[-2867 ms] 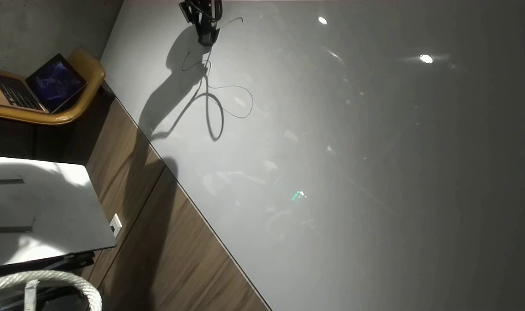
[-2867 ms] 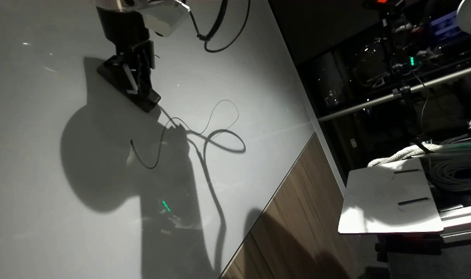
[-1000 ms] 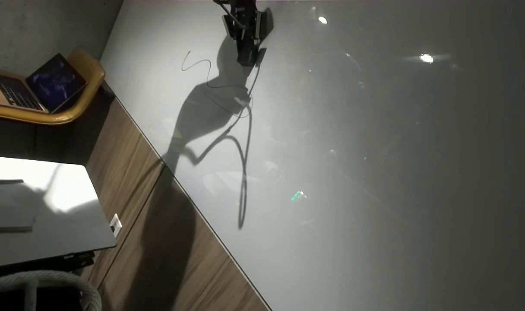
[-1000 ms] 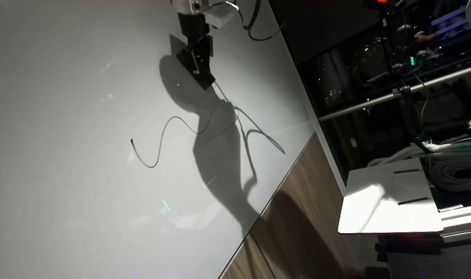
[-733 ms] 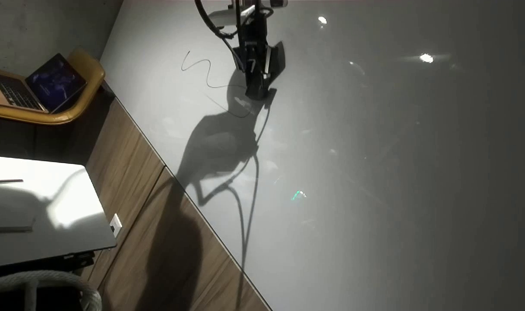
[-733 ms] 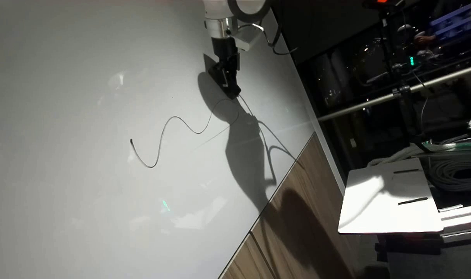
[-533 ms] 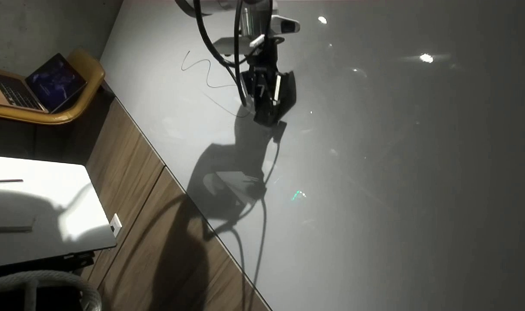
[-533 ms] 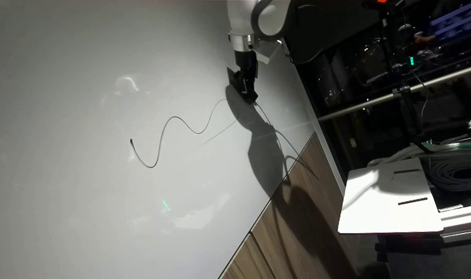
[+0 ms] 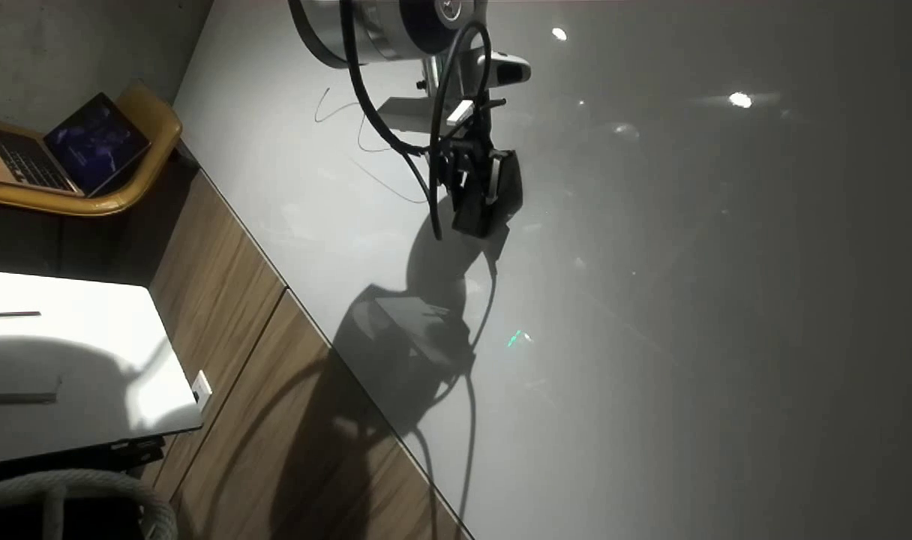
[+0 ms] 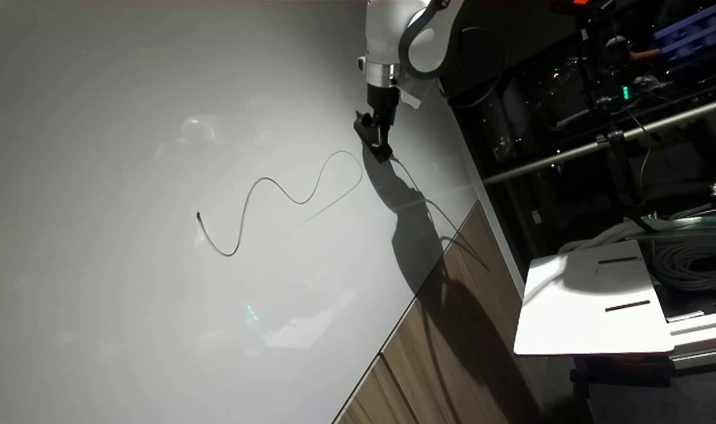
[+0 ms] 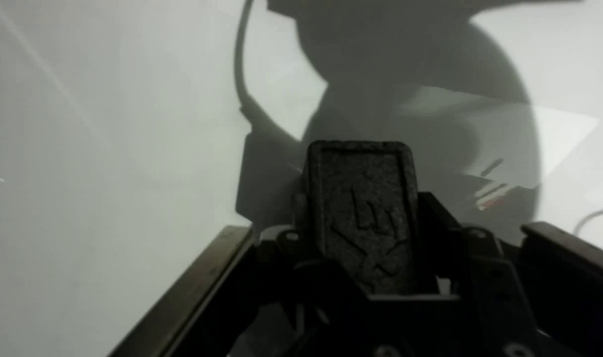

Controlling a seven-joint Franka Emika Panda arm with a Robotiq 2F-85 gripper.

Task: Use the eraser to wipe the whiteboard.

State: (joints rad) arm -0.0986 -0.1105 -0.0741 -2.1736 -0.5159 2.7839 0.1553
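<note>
The dark grey eraser (image 11: 363, 173), a block with scratched marks, is clamped between the fingers of my gripper (image 11: 365, 213). In an exterior view the same eraser (image 10: 364, 126) is a small black slab at the end of the gripper (image 10: 377, 136), tilted, close to its shadow on the whiteboard (image 10: 128, 294); contact cannot be told. A thin dark wavy line (image 10: 264, 178) runs across the board to the left of the gripper, fading at its lower right end. Arm and cables hide part of that line (image 9: 328, 105) in an exterior view.
Brown wood-grain panelling (image 9: 336, 450) borders the board along a slanted edge. Beyond it are a laptop (image 9: 88, 142) on a yellow chair (image 9: 148, 112), a pale flat plate (image 10: 593, 318) and coiled rope (image 10: 696, 265). Black arm cables (image 9: 355, 67) hang near the gripper.
The arm has swept with the eraser, rightward in both exterior views and also downward in one of them, slowing lately. The grip has stayed the same, and more of the wavy line is uncovered.
</note>
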